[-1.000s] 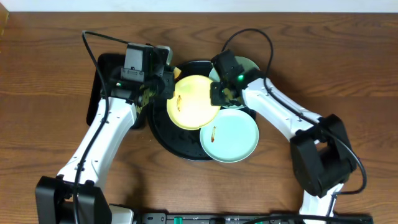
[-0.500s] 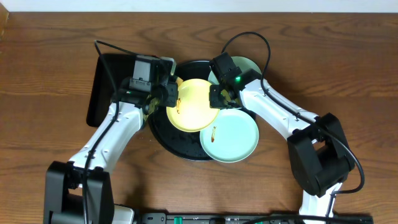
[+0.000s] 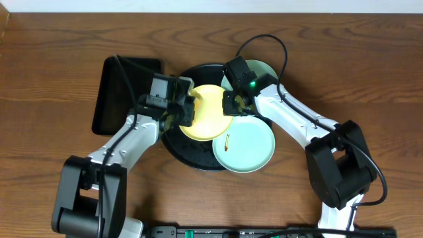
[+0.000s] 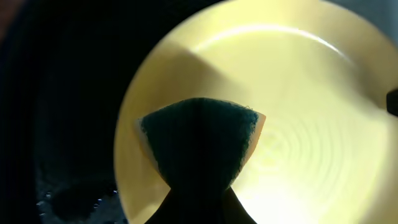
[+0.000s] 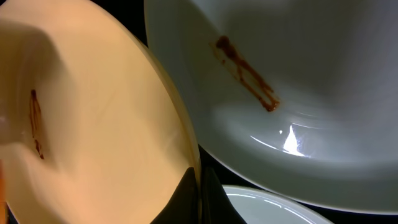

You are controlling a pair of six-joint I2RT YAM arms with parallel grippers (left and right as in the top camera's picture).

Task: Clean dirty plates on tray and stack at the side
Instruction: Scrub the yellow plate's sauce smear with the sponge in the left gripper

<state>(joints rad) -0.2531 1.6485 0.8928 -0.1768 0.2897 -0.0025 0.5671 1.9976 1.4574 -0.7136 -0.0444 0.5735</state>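
Count log:
- Plates: 3. Yellow plate [image 3: 210, 114]: 1. Mint-green: 2, front mint-green plate [image 3: 246, 147] and rear mint-green plate [image 3: 266, 67].
- Black trays: 2. Round tray [image 3: 182, 152]: 1. Rectangular tray [image 3: 119, 92]: 1.
- Sponge [image 4: 199, 140]: 1.
- Arms: 2, left arm [image 3: 125, 142] and right arm [image 3: 291, 116].

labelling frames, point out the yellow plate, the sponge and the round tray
yellow plate [image 3: 213, 114]: overhead view, bare centre
sponge [image 4: 199, 138]: left wrist view, middle of green face
round tray [image 3: 180, 151]: overhead view, bare lower-left floor

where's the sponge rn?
Left wrist view: sponge pinched in the left gripper, over the yellow plate at its left edge, above the black tray.
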